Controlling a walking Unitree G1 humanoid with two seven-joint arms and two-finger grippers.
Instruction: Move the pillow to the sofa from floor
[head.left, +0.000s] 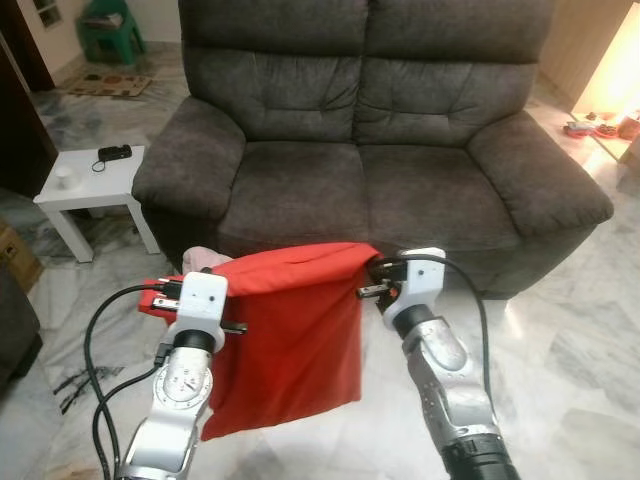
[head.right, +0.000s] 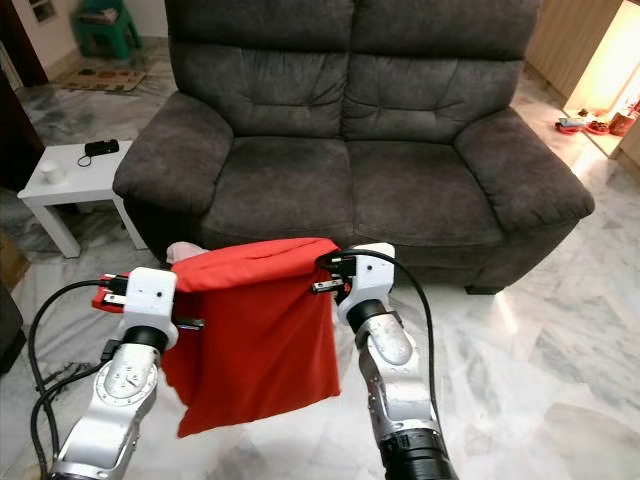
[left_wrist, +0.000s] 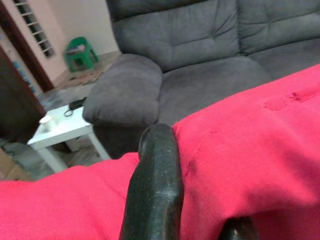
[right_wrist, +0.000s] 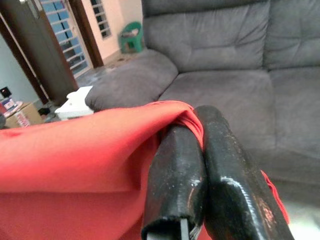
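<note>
Pillow: the red pillow (head.left: 290, 330) hangs in the air between the two grippers, clear of the floor (head.left: 570, 340), just in front of the sofa (head.left: 370, 130) and about level with its seat edge.
Left gripper: the left gripper (head.right: 112, 293) grips the pillow's top left corner; its fingers (left_wrist: 156, 190) look pressed onto the cloth, with red fabric bunched round them.
Right gripper: the right gripper (right_wrist: 192, 137) has its two fingers closed tight on a pinch of the top right edge.
Handling: looks light and very soft; it sags like a limp sack, so the lower part will swing and trail.
Where to hold: the top corners, as now, keep it spread out.
Risk: thin cloth could slip from the pinch if jerked.
Nearby: a white table (head.left: 85, 185) stands beside the sofa's arm.
</note>
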